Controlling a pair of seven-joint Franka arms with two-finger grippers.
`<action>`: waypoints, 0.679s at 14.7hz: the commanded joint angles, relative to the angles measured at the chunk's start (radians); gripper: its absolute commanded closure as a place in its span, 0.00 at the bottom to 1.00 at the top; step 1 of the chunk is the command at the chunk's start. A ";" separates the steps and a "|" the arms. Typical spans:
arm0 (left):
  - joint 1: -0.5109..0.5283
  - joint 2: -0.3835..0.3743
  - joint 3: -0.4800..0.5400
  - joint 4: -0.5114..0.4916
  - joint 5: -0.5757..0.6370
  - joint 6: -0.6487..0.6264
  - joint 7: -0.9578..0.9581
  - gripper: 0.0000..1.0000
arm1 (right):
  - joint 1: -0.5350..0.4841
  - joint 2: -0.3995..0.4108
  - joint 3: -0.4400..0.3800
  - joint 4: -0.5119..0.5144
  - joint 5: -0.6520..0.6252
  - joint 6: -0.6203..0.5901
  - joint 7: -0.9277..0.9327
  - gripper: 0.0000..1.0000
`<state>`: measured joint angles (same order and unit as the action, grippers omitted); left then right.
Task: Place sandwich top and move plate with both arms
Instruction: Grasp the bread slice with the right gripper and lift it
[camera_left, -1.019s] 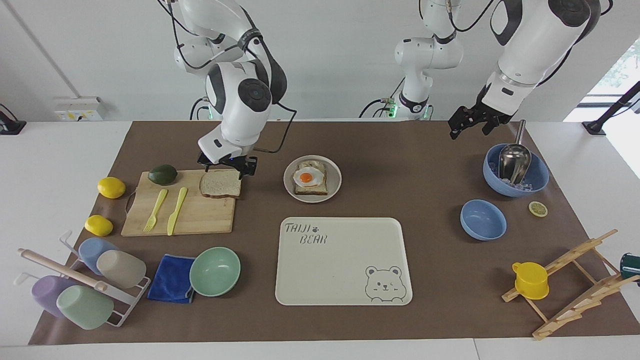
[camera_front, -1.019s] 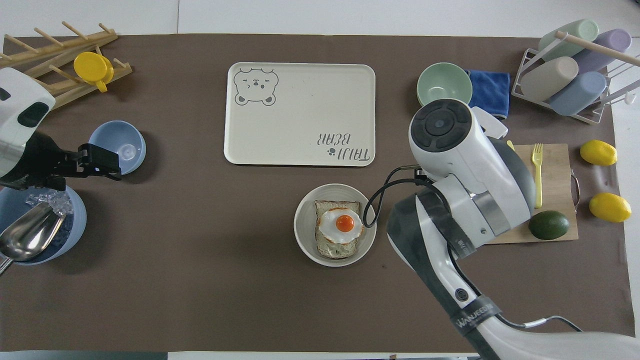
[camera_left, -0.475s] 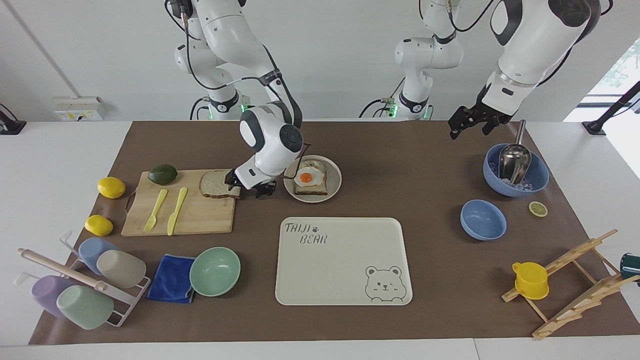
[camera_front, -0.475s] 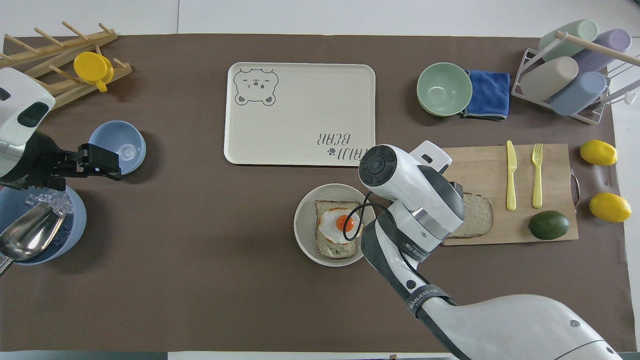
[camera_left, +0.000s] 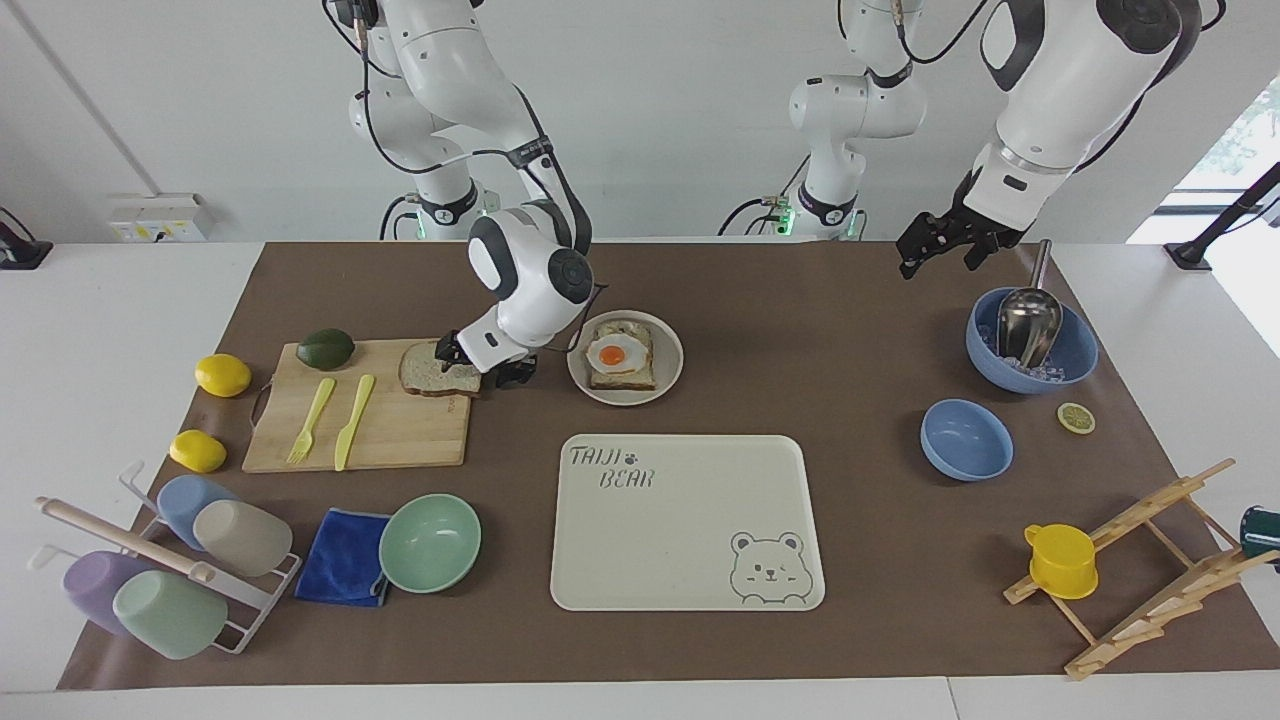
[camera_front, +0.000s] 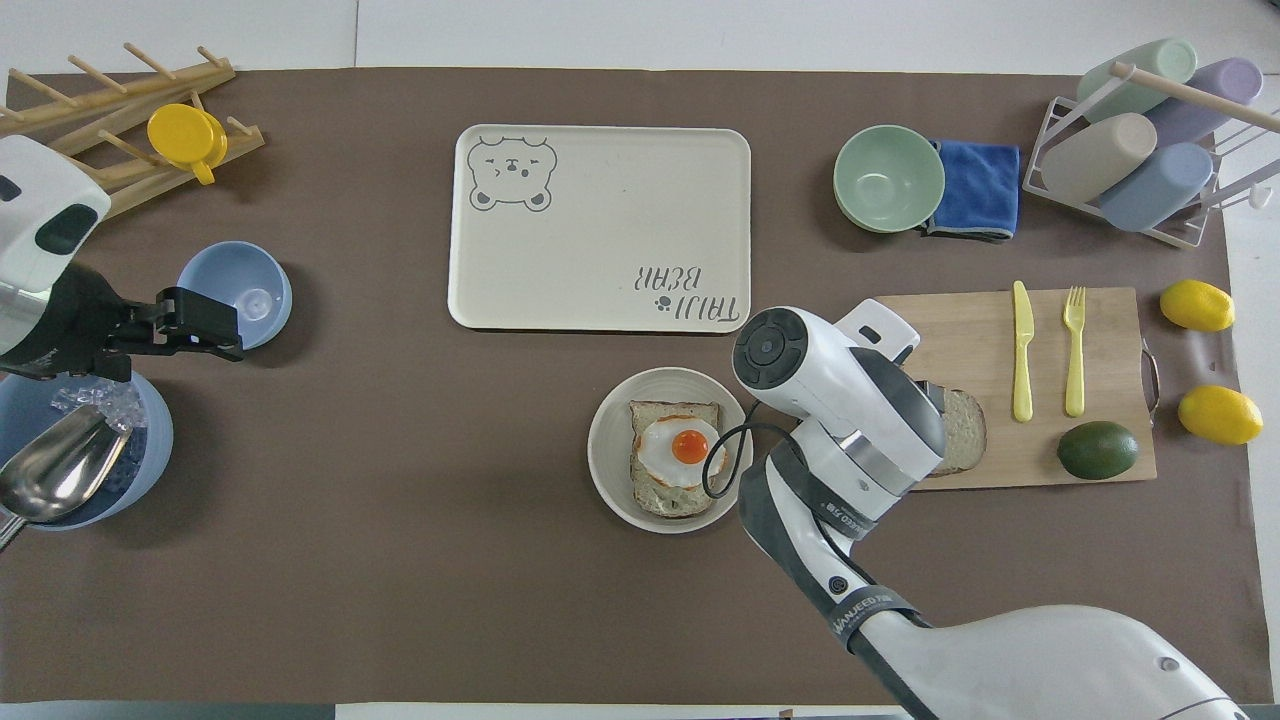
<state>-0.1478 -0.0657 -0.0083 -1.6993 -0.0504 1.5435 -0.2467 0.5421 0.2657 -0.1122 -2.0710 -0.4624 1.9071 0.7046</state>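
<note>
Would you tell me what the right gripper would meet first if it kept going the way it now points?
Probably the sandwich top on the cutting board: the open right gripper points down at its edge nearest the plate.

The cream tray (camera_left: 687, 521) bears "TAIJI BEAR" in grey outline letters at its 10 o'clock corner in the facing view, with a paw mark after "TAIJI" and a bear's face drawn at the 4 o'clock corner. A black band on the right arm (camera_front: 868, 606) carries white lettering, seemingly "WANJEED", not surely legible.
</note>
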 joint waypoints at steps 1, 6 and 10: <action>0.013 -0.014 -0.004 -0.008 -0.011 -0.011 0.006 0.00 | -0.007 -0.042 0.008 -0.064 -0.024 0.010 0.007 0.01; 0.013 -0.014 -0.004 -0.008 -0.011 -0.011 0.007 0.00 | 0.001 -0.051 0.009 -0.084 -0.024 0.003 0.009 0.35; 0.013 -0.014 -0.004 -0.008 -0.011 -0.011 0.007 0.00 | 0.018 -0.056 0.008 -0.092 -0.024 0.003 0.006 0.76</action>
<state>-0.1478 -0.0657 -0.0083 -1.6993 -0.0504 1.5435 -0.2467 0.5551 0.2403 -0.1077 -2.1317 -0.4637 1.9066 0.7046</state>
